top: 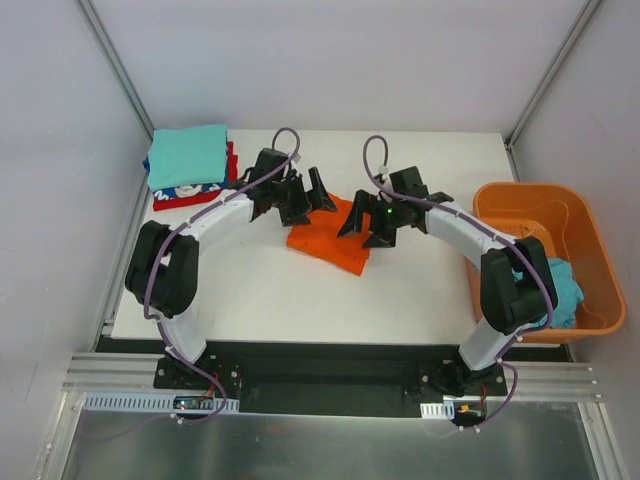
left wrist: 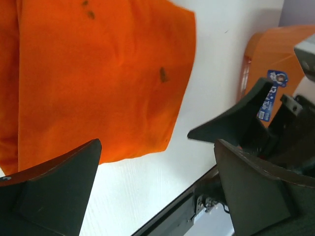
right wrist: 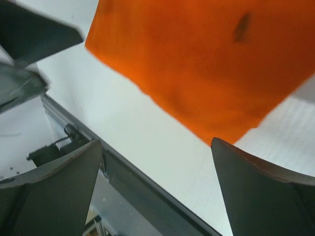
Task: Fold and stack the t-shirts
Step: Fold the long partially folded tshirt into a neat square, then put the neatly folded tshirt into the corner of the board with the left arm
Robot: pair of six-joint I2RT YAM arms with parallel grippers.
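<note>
A bright orange t-shirt (top: 330, 243) lies folded flat in the middle of the white table (top: 260, 295). My left gripper (top: 308, 200) hovers open over its back left edge, and my right gripper (top: 366, 226) hovers open over its right edge. Neither holds anything. The left wrist view has the orange t-shirt (left wrist: 98, 73) beyond my open left gripper (left wrist: 157, 147). The right wrist view has the shirt (right wrist: 211, 64) beyond my open right gripper (right wrist: 156, 147). A stack of folded t-shirts sits at the back left: teal (top: 188, 155) on top, a blue-and-white one (top: 185, 189), red (top: 170, 202) below.
An orange plastic basket (top: 530, 187) stands at the table's right edge with a teal shirt (top: 566, 290) inside; the right arm's elbow overlaps it. The basket (left wrist: 275, 54) also shows in the left wrist view. Grey walls close in the back and sides.
</note>
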